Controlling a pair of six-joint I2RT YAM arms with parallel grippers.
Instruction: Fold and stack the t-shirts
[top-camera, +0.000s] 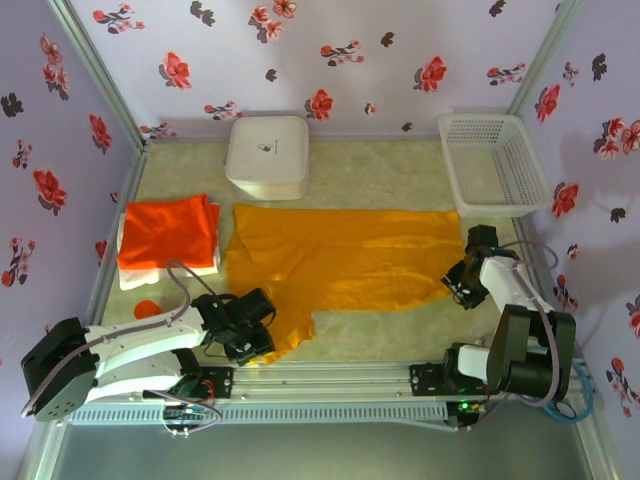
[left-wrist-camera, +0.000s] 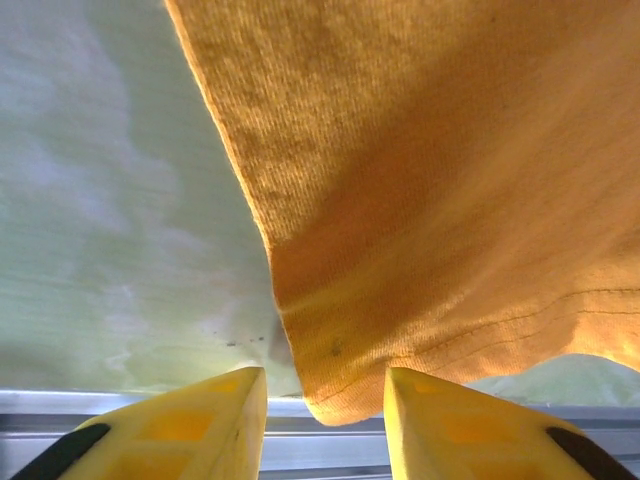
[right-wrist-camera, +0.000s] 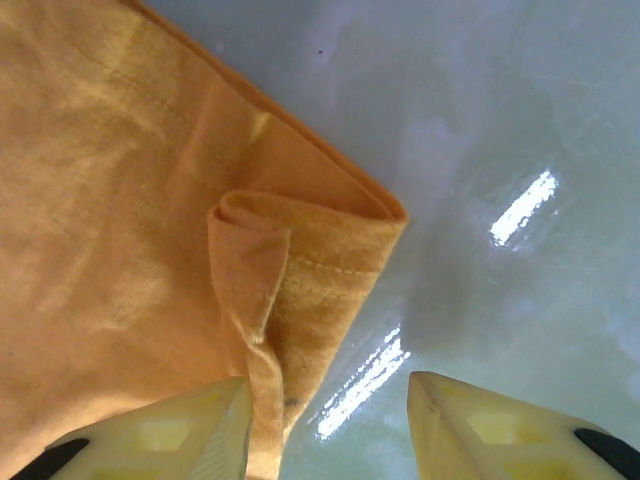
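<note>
1. A mustard t-shirt (top-camera: 340, 255) lies spread flat across the middle of the tabletop (top-camera: 400, 335), in front of a white box (top-camera: 267, 155). A red-orange t-shirt (top-camera: 165, 230) sits folded on a white t-shirt (top-camera: 135, 278) at the left, and a white basket (top-camera: 495, 165) stands at the back right.
2. The left gripper (left-wrist-camera: 322, 385) stands at the mustard shirt's near-left corner. Its jaws are parted, and the hem corner lies in the gap between them, not pinched.
3. The right gripper (right-wrist-camera: 330, 385) stands at the shirt's right end, jaws parted too. One finger (right-wrist-camera: 180, 435) is over a curled, doubled-up flap of cloth and the other is above bare tabletop.
4. The knit looks thin, light and limp. It will likely sag and trail rather than keep a shape, and one firm pinch should lift it.
5. The tabletop looks glossy, so the cloth may slide when pulled.
6. The best holds appear to be the stitched hems at the corners, where the cloth is doubled and least likely to slip. The curled flap on the right wants gathering whole, or the fold may come out crooked.
</note>
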